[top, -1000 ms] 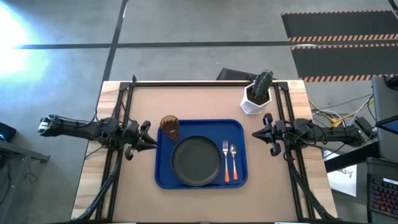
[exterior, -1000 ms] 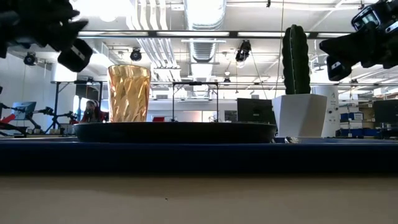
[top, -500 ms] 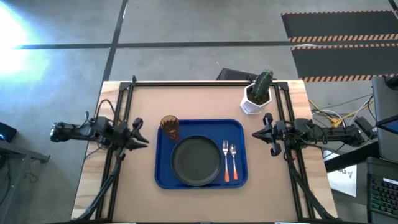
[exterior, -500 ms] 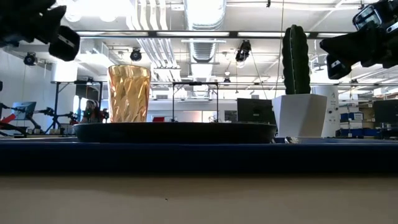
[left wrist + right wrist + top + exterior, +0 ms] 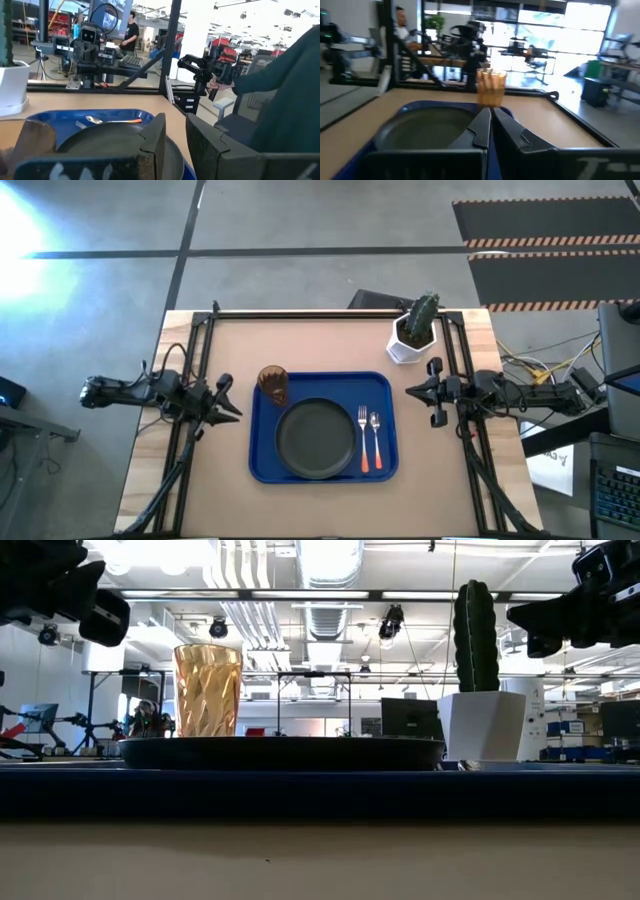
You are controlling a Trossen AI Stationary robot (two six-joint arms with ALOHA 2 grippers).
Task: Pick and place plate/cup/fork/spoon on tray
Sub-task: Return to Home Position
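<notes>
The blue tray (image 5: 262, 465) lies at the table's middle. On it rest the black plate (image 5: 317, 438), the amber cup (image 5: 272, 385) standing upright at its far left corner, and the orange-handled fork (image 5: 362, 438) and spoon (image 5: 376, 440) side by side right of the plate. My left gripper (image 5: 233, 406) hovers just left of the tray, pointing at it, fingers a narrow gap apart and empty (image 5: 176, 125). My right gripper (image 5: 410, 392) hovers just right of the tray, shut and empty (image 5: 490, 112). In the low view, both grippers are high up, off to either side of the tray.
A white pot with a green cactus (image 5: 410, 335) stands at the table's far right, close to my right arm. Black frame rails (image 5: 195, 350) run along the table's left, right and far sides. A person (image 5: 131, 27) stands far off in the room.
My left gripper has drawn back from the tray's left edge toward the table's left edge. My right gripper has turned a little about its own axis and otherwise stayed in place. The things on the tray have not moved.
</notes>
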